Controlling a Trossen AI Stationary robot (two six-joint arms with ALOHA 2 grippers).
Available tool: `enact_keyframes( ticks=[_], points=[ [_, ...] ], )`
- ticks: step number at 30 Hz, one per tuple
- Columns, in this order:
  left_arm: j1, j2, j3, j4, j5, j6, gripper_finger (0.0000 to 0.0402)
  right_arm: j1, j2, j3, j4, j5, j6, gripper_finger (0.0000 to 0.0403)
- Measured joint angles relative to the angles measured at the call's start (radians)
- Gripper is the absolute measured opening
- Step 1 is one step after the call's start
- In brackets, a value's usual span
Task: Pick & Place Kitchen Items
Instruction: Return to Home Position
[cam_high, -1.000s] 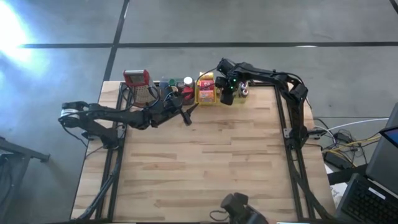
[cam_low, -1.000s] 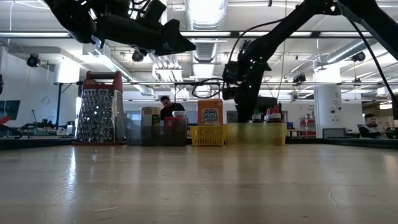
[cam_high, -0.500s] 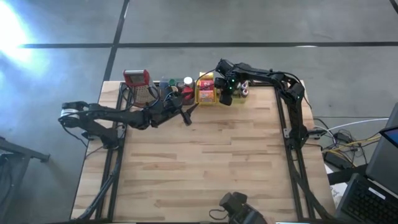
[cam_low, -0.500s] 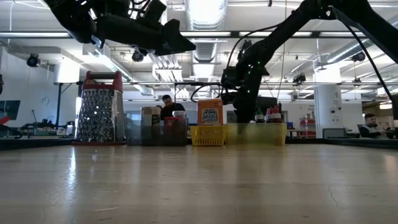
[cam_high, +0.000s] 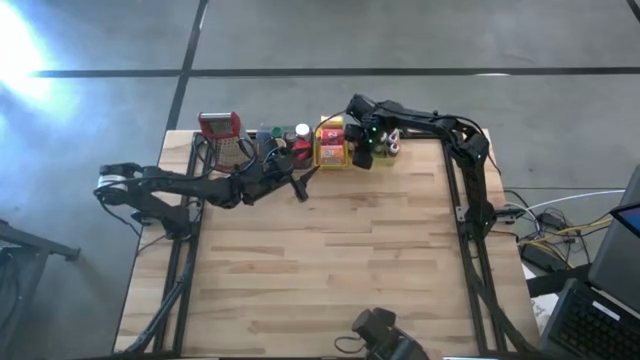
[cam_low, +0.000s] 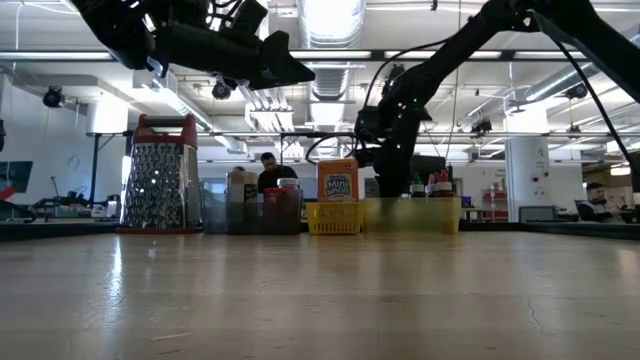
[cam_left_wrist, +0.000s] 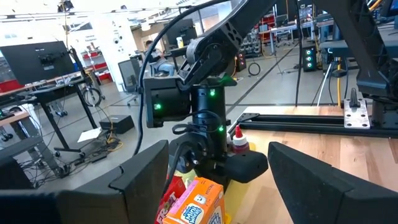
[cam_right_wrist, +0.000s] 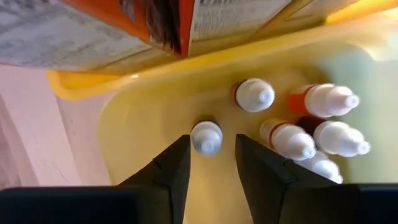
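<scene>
Right claw (cam_right_wrist: 212, 140) parted, bottle (cam_right_wrist: 206, 137) beneath standing upright

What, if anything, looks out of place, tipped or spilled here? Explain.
Nothing stands out. The small white-capped bottles sit inside the light yellow bin, the orange box stands upright in its yellow basket, the grater is upright, and nothing lies spilled on the tabletop.
</scene>
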Motion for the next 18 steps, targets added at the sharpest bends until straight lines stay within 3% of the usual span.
enact_keyframes(
  ticks=[10,18],
  points=[
    [0.000,0.000,-0.001,-0.007,0.000,0.000,0.0280,0.003,-0.036,0.079,-0.117,0.000,-0.004,0.0151],
    [0.000,0.000,-0.003,-0.007,0.023,-0.020,0.0280,0.030,-0.236,0.085,-0.153,-0.002,0.041,0.0155]
  ],
)
